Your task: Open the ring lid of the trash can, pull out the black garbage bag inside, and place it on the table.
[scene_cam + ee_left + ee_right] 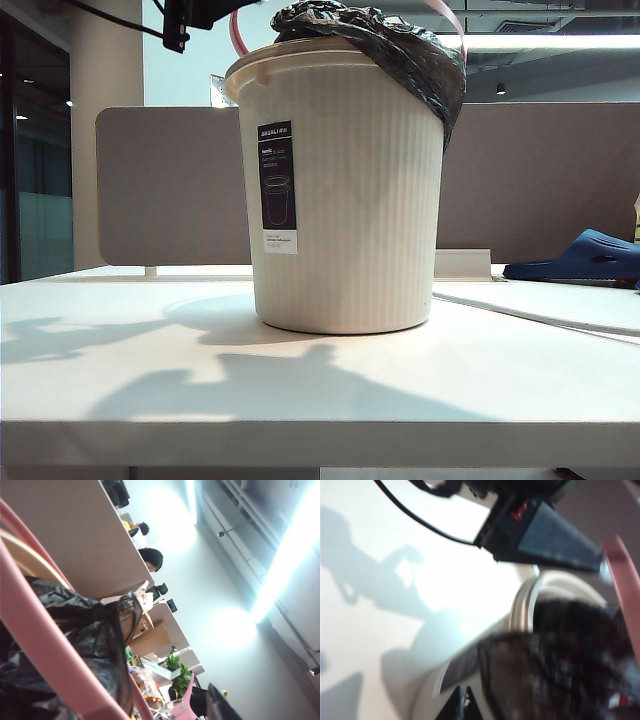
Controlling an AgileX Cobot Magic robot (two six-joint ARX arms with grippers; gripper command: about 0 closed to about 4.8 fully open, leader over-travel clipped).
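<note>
1. The ring lid (448,22) is raised above the trash can (345,200) on the worktop (300,390).
2. The black garbage bag (400,50) is bulged over the rim, directly below and beside both sets of jaws.
3. The left gripper (220,707) is seen released near the lid hoop.
4. The right gripper (460,705) is clenched and empty; it is judged nearer to the bag.

This is an office. A grey-brown divider wall (170,185) stands behind the white table (150,350). Past the left gripper, far off, a person with black hair (151,558) sits at a desk behind another divider. Black chairs (161,588), a green plant (176,670) and long ceiling lights (280,570) show too.
</note>
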